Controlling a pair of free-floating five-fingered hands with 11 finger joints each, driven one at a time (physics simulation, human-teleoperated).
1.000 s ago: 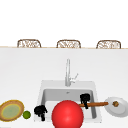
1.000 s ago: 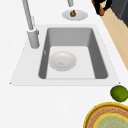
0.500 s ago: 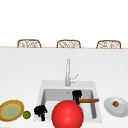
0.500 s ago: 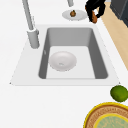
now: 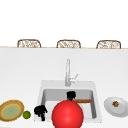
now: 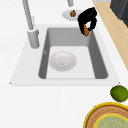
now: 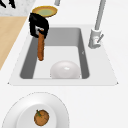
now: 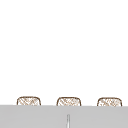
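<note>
There are two black hands. The right hand [image 5: 71,95] hangs over the middle of the sink [image 5: 43,93], and its fingers are curled tight around one end of a long brown stick-like thing [image 5: 82,101], maybe a carrot. In the front view the stick lies flat and points toward the right wall of the sink; the right side view shows the same hand [image 7: 38,23] over the sink's far edge with the stick [image 7: 40,48] reaching out from it above the sink floor. The left hand [image 5: 40,110] hangs in the air in front of the worktop, away from the sink corner and the one green lime [image 5: 26,115]; I cannot tell if its fingers are spread or curled. There is one white bowl [image 6: 62,60] on the sink floor, and one tall tap [image 5: 67,73] at the back edge of the sink. One yellow plate [image 5: 11,110] sits near the front left edge of the worktop [image 5: 20,70], next to the lime. One white plate [image 5: 116,106] sits to the right of the sink with one small brown food [image 5: 115,103] on it. One big red ball [image 5: 67,114] shows at the front of the sink. Three chair backs [image 5: 68,44] stand behind the worktop's far edge.
</note>
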